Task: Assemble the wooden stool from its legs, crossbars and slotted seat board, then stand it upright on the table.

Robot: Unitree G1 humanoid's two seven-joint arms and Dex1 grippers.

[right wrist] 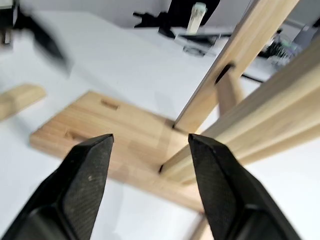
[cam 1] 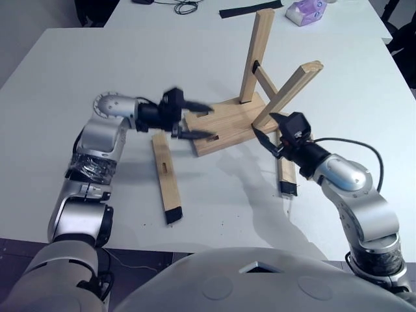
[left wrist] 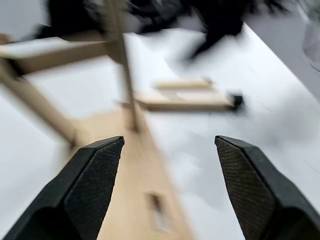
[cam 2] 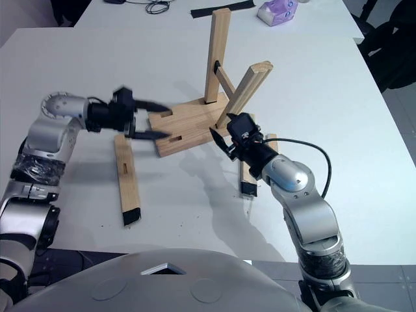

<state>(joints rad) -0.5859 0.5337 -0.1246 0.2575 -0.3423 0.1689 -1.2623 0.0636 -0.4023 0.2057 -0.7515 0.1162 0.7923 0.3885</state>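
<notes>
We see pale seat board point(cam 1: 224, 123) flat on counter point(cam 1: 78, 71), empty slots at 9 o'clock end. Upright leg point(cam 1: 257, 55) and tilted leg point(cam 1: 289, 91) stand at its 2 o'clock end, crossbar point(cam 1: 264, 79) between them. Loose leg point(cam 1: 166, 177) lies flat at 7 o'clock, second loose leg point(cam 1: 285, 174) at 4 o'clock, both black-tipped.

Silver arm shells point(cam 1: 97, 144), black wrists point(cam 1: 148, 116), textured black fingers point(left wrist: 95, 190), one black cable point(cam 1: 351, 140)

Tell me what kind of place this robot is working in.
Probably an office or lab workroom: plain white tables set end to end, cables and a tissue pack on the far one, a half-built wooden stool on the near one.
</notes>
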